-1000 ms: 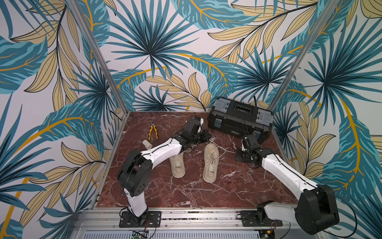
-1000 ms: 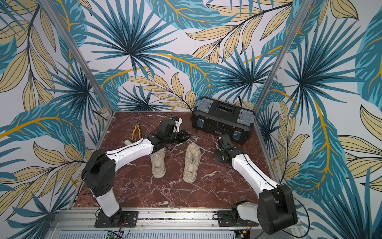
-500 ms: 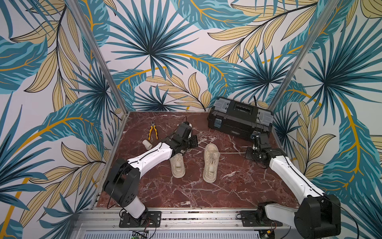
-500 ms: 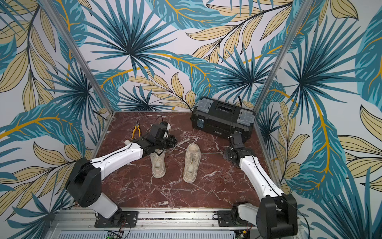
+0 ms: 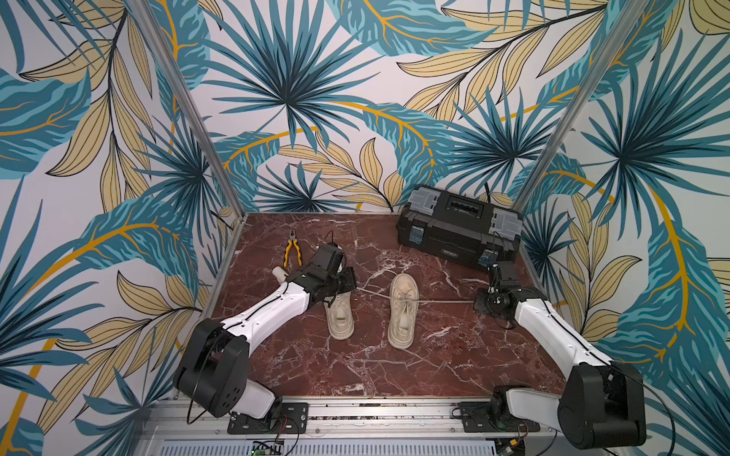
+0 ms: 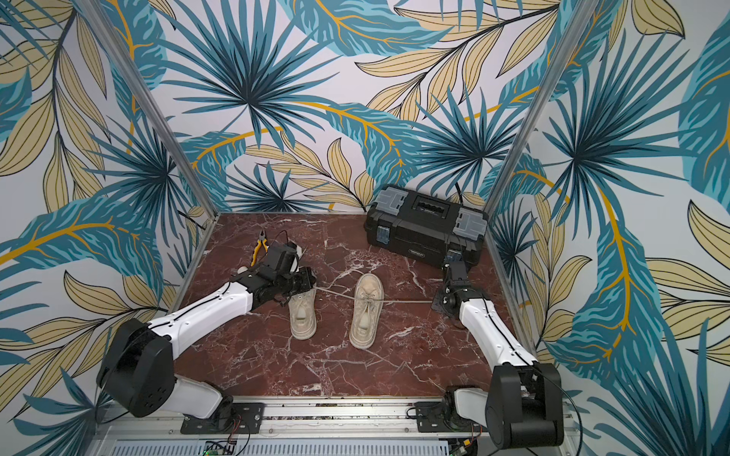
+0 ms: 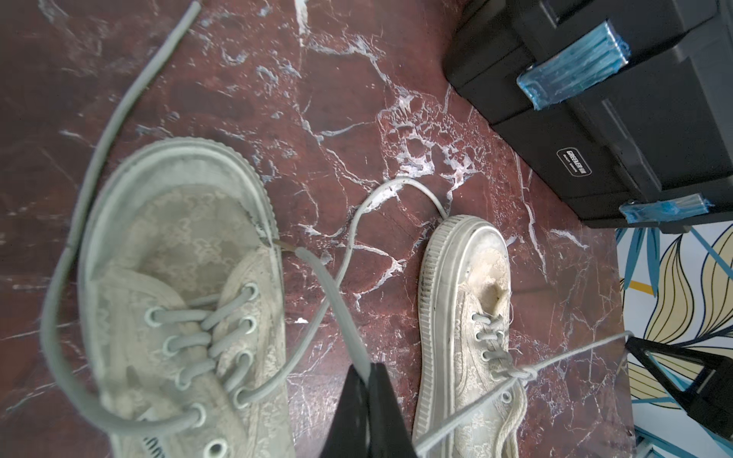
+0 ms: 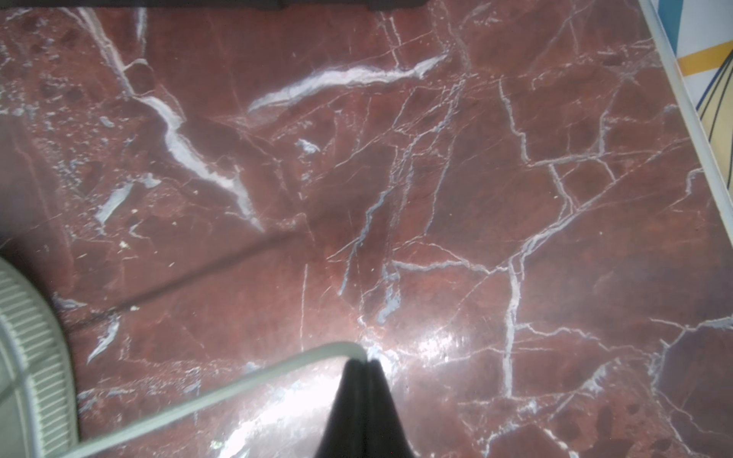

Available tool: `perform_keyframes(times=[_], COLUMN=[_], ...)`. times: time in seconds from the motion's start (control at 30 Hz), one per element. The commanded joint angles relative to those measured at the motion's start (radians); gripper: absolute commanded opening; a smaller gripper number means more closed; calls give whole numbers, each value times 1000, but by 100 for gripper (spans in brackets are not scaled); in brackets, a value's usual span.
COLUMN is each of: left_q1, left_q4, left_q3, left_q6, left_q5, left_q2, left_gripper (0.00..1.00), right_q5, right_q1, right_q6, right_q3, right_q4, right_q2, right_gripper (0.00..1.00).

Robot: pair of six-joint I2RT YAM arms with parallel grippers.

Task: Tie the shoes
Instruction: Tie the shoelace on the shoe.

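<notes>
Two beige shoes stand side by side, toes to the back, in both top views: the left shoe (image 5: 339,316) (image 6: 302,316) and the right shoe (image 5: 403,312) (image 6: 365,312). My left gripper (image 5: 352,283) (image 7: 369,366) hangs over the left shoe's toe, shut on one lace (image 7: 329,285) of the right shoe. My right gripper (image 5: 479,302) (image 8: 363,361) sits low by the right wall, shut on that shoe's other lace (image 8: 238,388). The lace runs taut between them through a knot (image 7: 523,374) on the right shoe. The left shoe's (image 7: 178,297) laces lie loose.
A black toolbox (image 5: 458,229) stands at the back right, close behind my right gripper. Yellow-handled pliers (image 5: 292,250) and a small white object (image 5: 279,272) lie at the back left beside my left arm. Patterned walls close in three sides of the marble top (image 5: 355,367).
Both grippers have drawn apart from the right shoe, the left one leftward over the left shoe and the right one toward the right wall. The lace between them has pulled straight.
</notes>
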Motion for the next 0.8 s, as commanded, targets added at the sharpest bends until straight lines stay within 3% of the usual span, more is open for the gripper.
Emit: perform_keyframes(times=[0.0, 0.37, 0.53, 0.7, 0.77], left_q1=[33, 55, 33, -33, -55], left_q4=[-14, 21, 39, 21, 7], left_q3=[-48, -59, -30, 55, 93], left_q6=[13, 13, 13, 13, 13], left_q5=[-13, -13, -13, -13, -13], left_q2=[-13, 11, 11, 24, 33], left_gripper=[0, 0, 0, 0, 0], right_q5=[15, -16, -159, -200, -232], right_q1=[-25, -70, -70, -70, -70], right_q6=[-2, -17, -55, -69, -80], right_q3=[-24, -19, -28, -42, -26], right_q4=[19, 19, 28, 18, 12], right_q2=[24, 46, 20, -111, -175], right_gripper=[0, 0, 0, 44, 56])
